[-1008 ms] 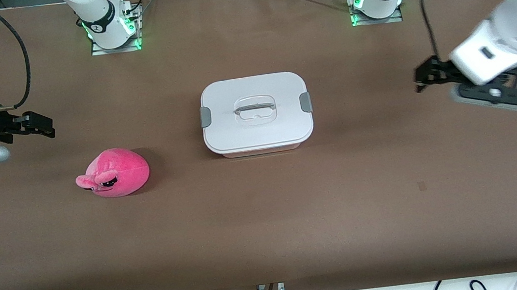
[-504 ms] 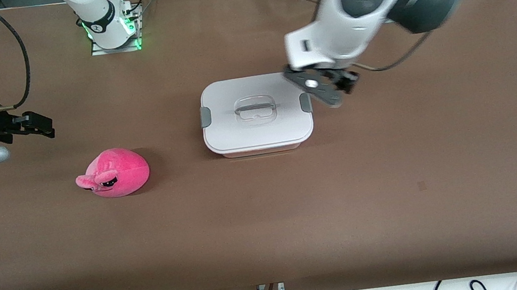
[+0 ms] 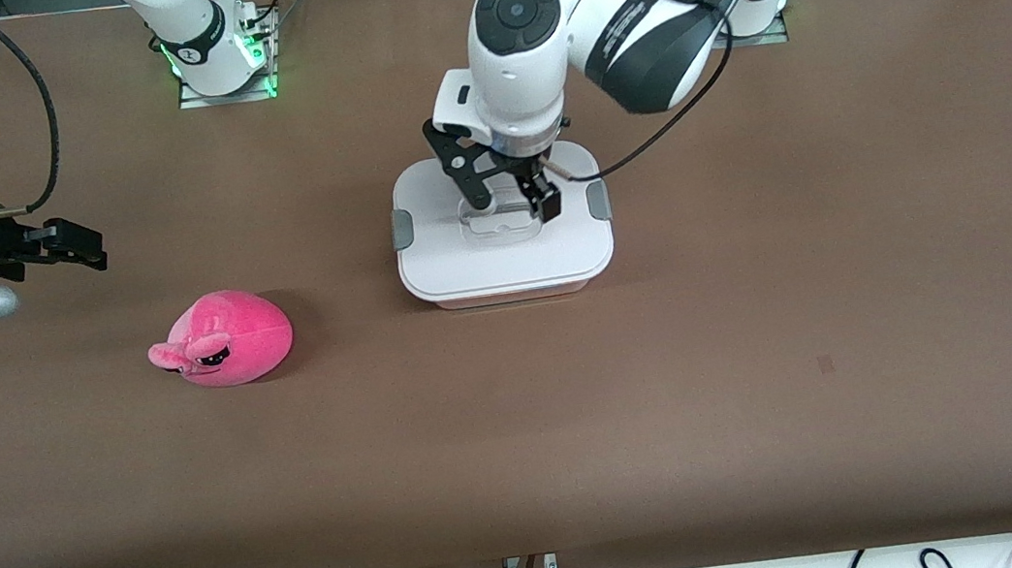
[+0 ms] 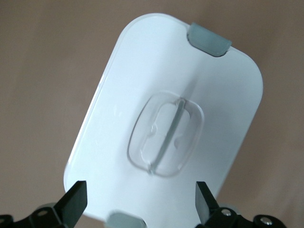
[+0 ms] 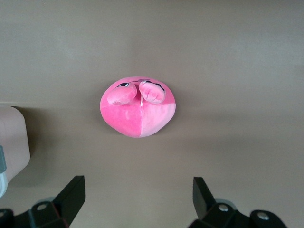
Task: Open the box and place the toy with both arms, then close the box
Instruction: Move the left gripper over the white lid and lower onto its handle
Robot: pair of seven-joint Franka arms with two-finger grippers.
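Box (image 3: 507,259) is sitting lidded at worktop (image 3: 767,338) centre, left claw (image 3: 507,203) hovering released over it; right claw (image 3: 66,246), released, is waiting at nine o'clock.

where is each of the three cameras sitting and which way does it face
Front view: high across the table, facing both arm bases; shows both arms, the left gripper open over the box.
Left wrist view: looks down on the box lid; its own fingertips show.
Right wrist view: looks down on the toy; right gripper open, waiting.
Shared: the box, front and left wrist.

box (image 3: 504,265): white lid, grey clips | toy (image 3: 225,340): bright pink | table (image 3: 767,338): brown
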